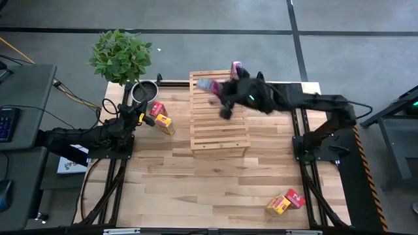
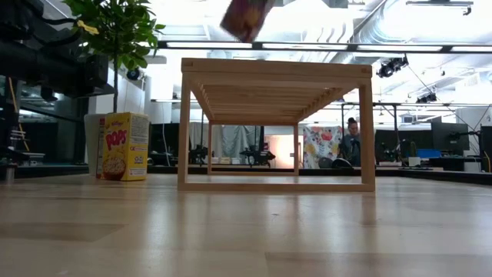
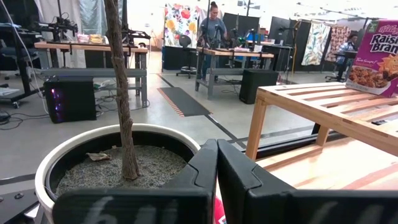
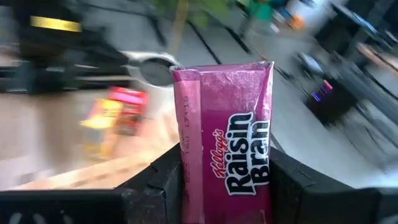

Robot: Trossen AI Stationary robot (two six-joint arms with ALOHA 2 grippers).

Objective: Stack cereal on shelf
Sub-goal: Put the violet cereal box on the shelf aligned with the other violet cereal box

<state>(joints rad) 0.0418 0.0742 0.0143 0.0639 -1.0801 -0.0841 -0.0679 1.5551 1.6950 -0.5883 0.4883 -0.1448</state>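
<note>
The slatted wooden rack (image 1: 219, 121) stands mid-table, its legs (image 2: 273, 127) on the wood. My right gripper (image 1: 214, 88) reaches over the rack's far end, shut on a pink Raisin Bran box (image 4: 224, 143) that shows tilted above the rack top (image 2: 246, 17). A second pink box (image 1: 236, 68) stands on the rack's far edge (image 3: 373, 59). A red box (image 1: 157, 109) and a yellow Pops box (image 1: 164, 124) (image 2: 123, 146) sit left of the rack. Another yellow-and-red pair (image 1: 285, 202) lies near the right near corner. My left gripper (image 1: 142, 117) (image 3: 216, 177) waits shut beside the plant pot. My right gripper pinches the pink box between its two fingers (image 4: 163, 180), one on each side of the box's lower part (image 4: 186, 186). The printed face points at the wrist camera. The box is lifted clear above the rack's far end and hangs tilted in the low view.
A white pot (image 3: 118, 162) with a green plant (image 1: 122, 55) stands at the table's far left corner, just ahead of my left gripper. People work at benches in the room behind (image 3: 213, 25). Bare tabletop stretches in front of the rack (image 1: 215, 189).
</note>
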